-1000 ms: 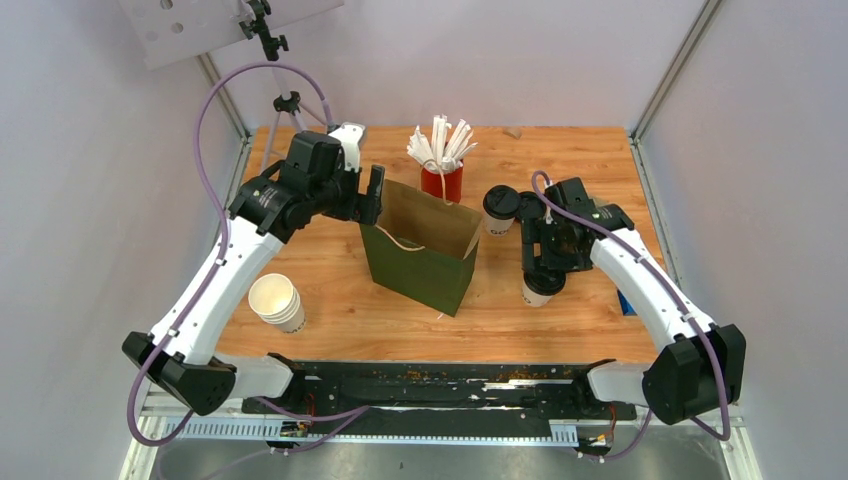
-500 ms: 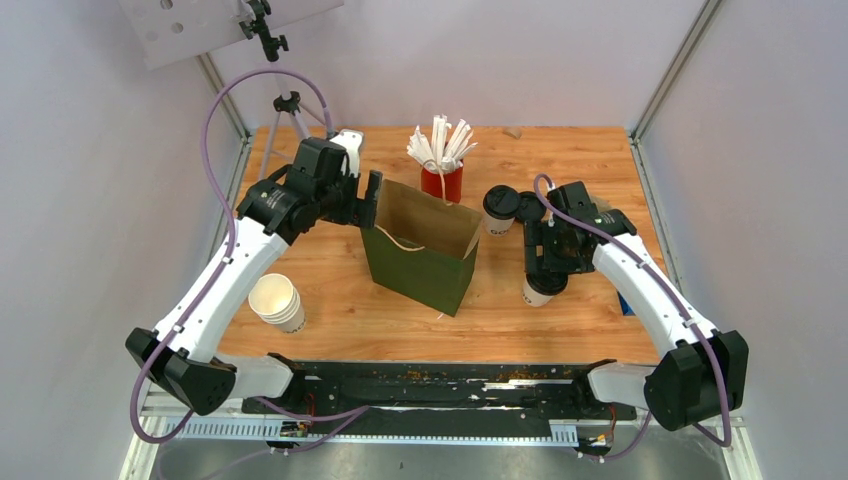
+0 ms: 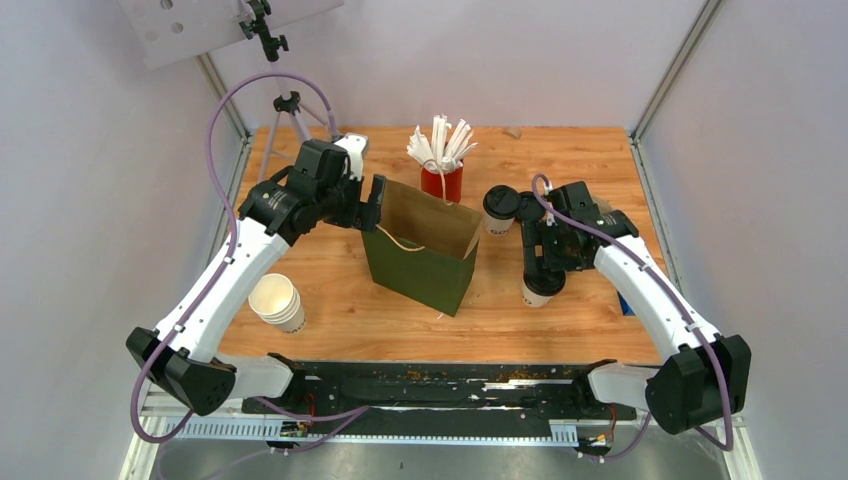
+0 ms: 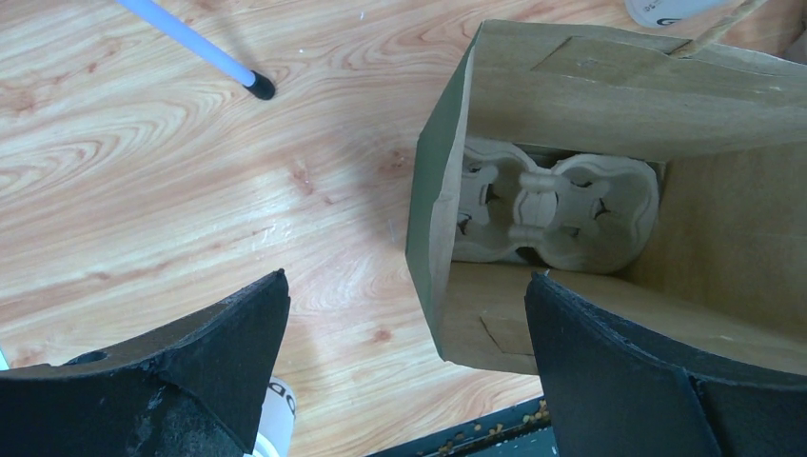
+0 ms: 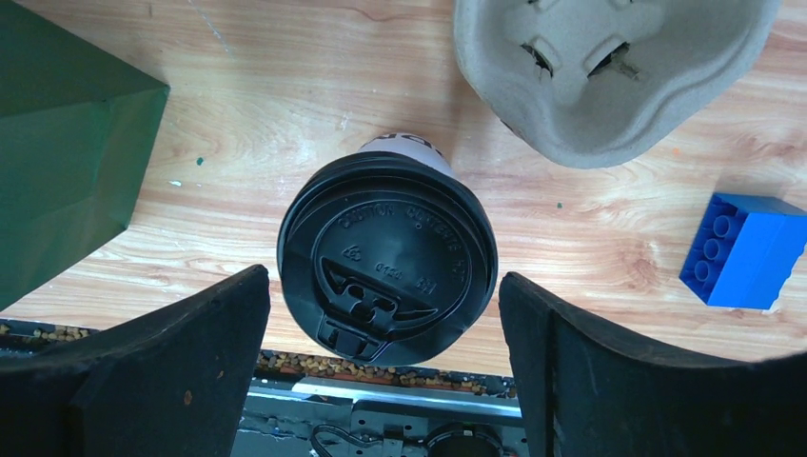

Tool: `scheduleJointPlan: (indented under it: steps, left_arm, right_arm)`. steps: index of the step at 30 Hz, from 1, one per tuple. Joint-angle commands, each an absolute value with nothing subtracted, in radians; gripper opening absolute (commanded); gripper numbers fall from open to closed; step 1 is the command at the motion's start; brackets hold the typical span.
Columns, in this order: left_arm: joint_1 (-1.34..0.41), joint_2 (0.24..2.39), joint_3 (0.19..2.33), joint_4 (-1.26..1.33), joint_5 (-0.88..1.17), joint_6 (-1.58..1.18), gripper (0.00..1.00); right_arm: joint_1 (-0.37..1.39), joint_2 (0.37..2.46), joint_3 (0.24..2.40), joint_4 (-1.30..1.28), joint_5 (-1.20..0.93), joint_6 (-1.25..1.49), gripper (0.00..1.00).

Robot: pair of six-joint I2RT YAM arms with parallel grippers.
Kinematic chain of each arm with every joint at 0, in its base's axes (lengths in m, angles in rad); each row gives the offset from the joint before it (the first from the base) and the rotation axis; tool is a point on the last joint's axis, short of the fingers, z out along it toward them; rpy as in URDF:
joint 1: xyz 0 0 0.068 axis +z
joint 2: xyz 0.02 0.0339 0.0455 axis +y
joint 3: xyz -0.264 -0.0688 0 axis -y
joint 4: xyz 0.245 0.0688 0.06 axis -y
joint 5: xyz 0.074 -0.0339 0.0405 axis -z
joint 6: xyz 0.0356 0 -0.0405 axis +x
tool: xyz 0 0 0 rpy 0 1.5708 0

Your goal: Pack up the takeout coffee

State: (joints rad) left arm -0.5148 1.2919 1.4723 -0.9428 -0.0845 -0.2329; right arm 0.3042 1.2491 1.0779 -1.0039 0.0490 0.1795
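A takeout coffee [image 5: 385, 255], a white cup with a black lid, stands on the table between the open jaws of my right gripper [image 5: 385, 328], which hovers just above it without touching. In the top view this cup [image 3: 536, 294] sits under my right gripper [image 3: 541, 270]. A second lidded coffee [image 3: 500, 205] stands behind it. The green paper bag [image 3: 420, 262] stands open mid-table with a pulp cup carrier [image 4: 557, 202] inside. My left gripper [image 3: 373, 205] is open and straddles the bag's left wall [image 4: 433, 238], not closed on it.
A red cup of white sticks [image 3: 441, 178] stands behind the bag. A stack of white cups [image 3: 277, 300] is at the front left. Another pulp carrier [image 5: 609, 76] and a blue block [image 5: 750, 249] lie near the right gripper. A tripod leg [image 4: 195, 43] is at the back left.
My left gripper has barely moved over the bag's left rim. My right gripper has stayed over the near coffee.
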Motion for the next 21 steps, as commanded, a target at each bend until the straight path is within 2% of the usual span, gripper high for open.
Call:
scheduleJointPlan:
  steps: [1, 11, 21]
  left_arm:
    - [-0.514, 1.272, 1.473, -0.909, -0.058, -0.222, 1.00]
    - [-0.514, 1.274, 1.476, -0.899, -0.044, -0.222, 1.00]
    - [-0.514, 1.261, 1.474, -0.901, -0.048, -0.218, 1.00]
  right_arm:
    - [0.301, 1.181, 1.085, -0.947, 0.022, 0.136, 0.90]
    - [0.301, 1.111, 1.018, -0.878, 0.046, 0.117, 0.90]
    - [0.301, 1.168, 1.011, -0.897, 0.059, 0.176, 0.88]
